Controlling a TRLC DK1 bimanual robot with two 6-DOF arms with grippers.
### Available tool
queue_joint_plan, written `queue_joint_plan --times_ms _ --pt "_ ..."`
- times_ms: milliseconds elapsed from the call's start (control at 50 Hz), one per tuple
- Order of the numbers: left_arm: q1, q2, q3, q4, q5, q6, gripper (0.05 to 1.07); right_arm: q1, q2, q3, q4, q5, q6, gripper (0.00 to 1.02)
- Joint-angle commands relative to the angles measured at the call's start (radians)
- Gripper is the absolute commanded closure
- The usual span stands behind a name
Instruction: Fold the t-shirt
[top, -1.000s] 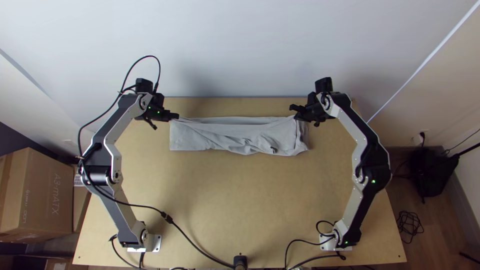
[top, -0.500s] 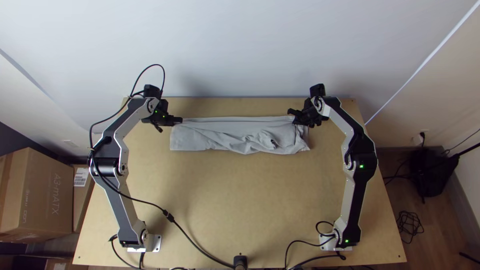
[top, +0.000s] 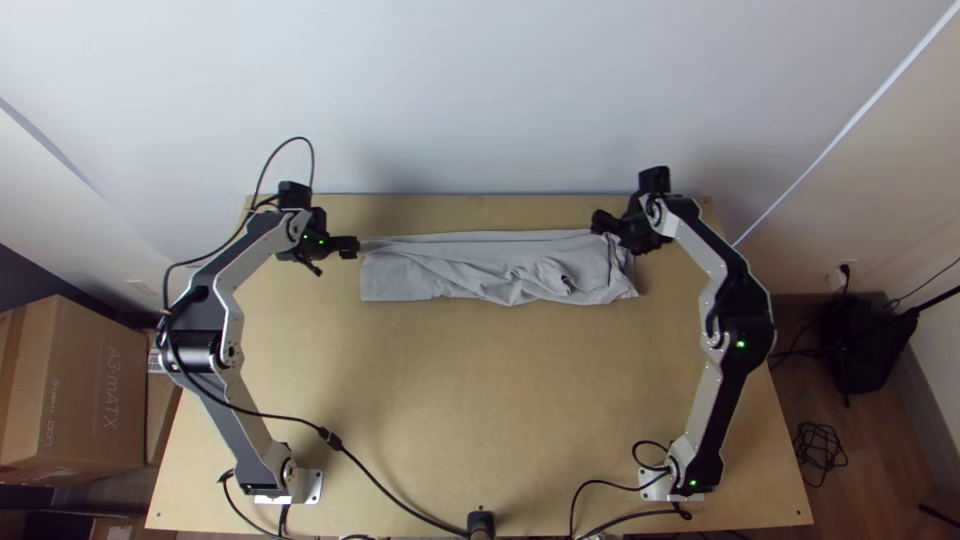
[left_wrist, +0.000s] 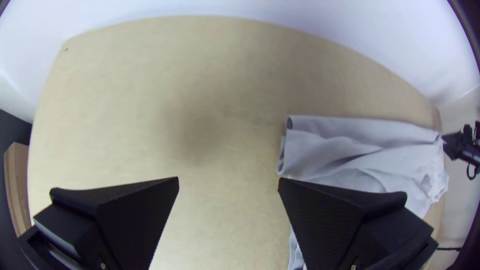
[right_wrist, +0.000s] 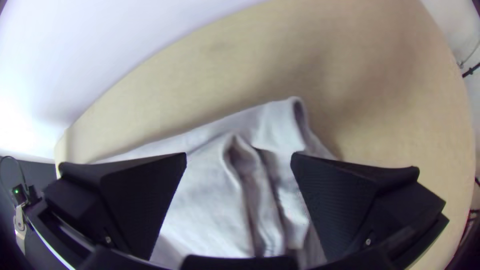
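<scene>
I see that the grey t-shirt (top: 470, 262) has slid a little toward the table's (top: 480, 390) right edge within the last half second, still as one long, narrow strip. The right gripper (right_wrist: 239, 156) went the same way, so I take this as a tug or nudge on that end. My left gripper (left_wrist: 229, 180) has eased outward, from over the strip's left end to just beside it. For the fold, I'd say little is lost: the strip kept its shape, but I would want to re-aim the left before grasping.

From the top view I get the whole lie: the shirt parallel to the table's far edge and nearer to it than to the near edge, with a pucker toward its right end. The left wrist view adds the looped layers at the strip's left end, and that gripper's fingers wide apart with nothing between them. The right wrist view gives me a raised crease below the right gripper, whose fingers are also wide apart above the cloth, gripping none of it.
</scene>
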Motion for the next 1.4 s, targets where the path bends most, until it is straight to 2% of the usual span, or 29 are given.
queue_joint_plan --times_ms 0,300,340,480,600,720,1120,1240,1380 --pt "0.031 -0.096 -0.054 0.008 0.048 -0.042 0.10 -0.018 -0.136 -0.076 0.011 0.015 0.029 0.03" --pt "0.054 -0.203 -0.158 -0.024 0.439 -0.124 0.11 -0.020 -0.367 -0.203 0.011 0.001 0.092 0.03" --pt "0.057 -0.197 -0.172 -0.024 0.491 -0.133 0.11 -0.020 -0.394 -0.209 0.011 -0.031 0.118 0.03" --pt "0.078 -0.163 -0.204 -0.003 0.625 -0.171 0.11 -0.047 -0.475 -0.212 0.001 -0.208 0.221 0.04" --pt "0.083 -0.142 -0.235 0.088 0.634 -0.197 0.11 -0.072 -0.533 -0.212 -0.003 -0.292 0.272 0.04" --pt "0.084 -0.068 -0.212 0.092 0.672 -0.202 0.11 -0.090 -0.575 -0.209 -0.015 -0.320 0.281 0.04" --pt "0.074 0.092 -0.144 0.124 0.668 -0.189 0.10 -0.118 -0.636 -0.222 -0.037 -0.331 0.281 0.04" --pt "0.032 0.127 -0.114 0.126 0.663 -0.197 0.10 -0.113 -0.647 -0.222 -0.038 -0.329 0.292 0.04" --pt "-0.040 0.167 -0.061 0.149 0.637 -0.251 0.10 -0.109 -0.659 -0.217 -0.038 -0.329 0.301 0.04"
